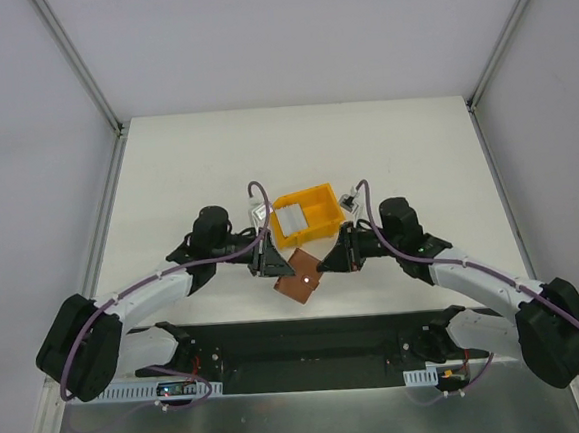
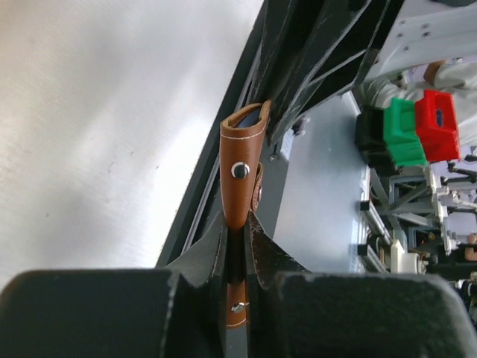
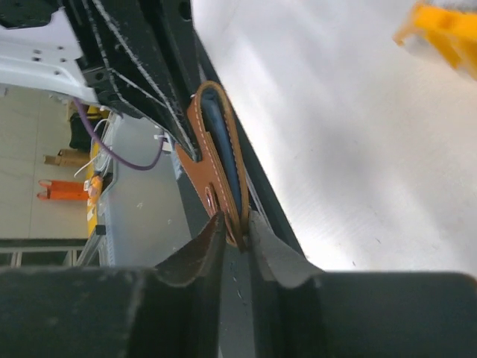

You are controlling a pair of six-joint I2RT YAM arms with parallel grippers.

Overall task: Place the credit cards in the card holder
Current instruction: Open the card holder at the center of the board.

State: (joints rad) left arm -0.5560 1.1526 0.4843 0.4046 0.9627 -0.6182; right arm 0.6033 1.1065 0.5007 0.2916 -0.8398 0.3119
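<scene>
Left wrist, left gripper (image 2: 237, 237) clamped on stitched brown leather card holder (image 2: 241, 186), right gripper (image 3: 237, 225) pinching its edge

holder (image 1: 298, 277) near the front edge of the surface (image 1: 166, 176), between left gripper (image 1: 270, 263) on its left and right gripper (image 1: 338, 260) on its right. bin (image 1: 313, 193) just behind; cards (image 1: 290, 218) inside it, left part.

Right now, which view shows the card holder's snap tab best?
Left wrist: the snap tab stands mid-frame, its metal stud facing the lens, above the left gripper. Right wrist shows the card holder edge-on, tab barely readable. Top external shows only a small brown square, the tab's stud just a tiny dot.
</scene>
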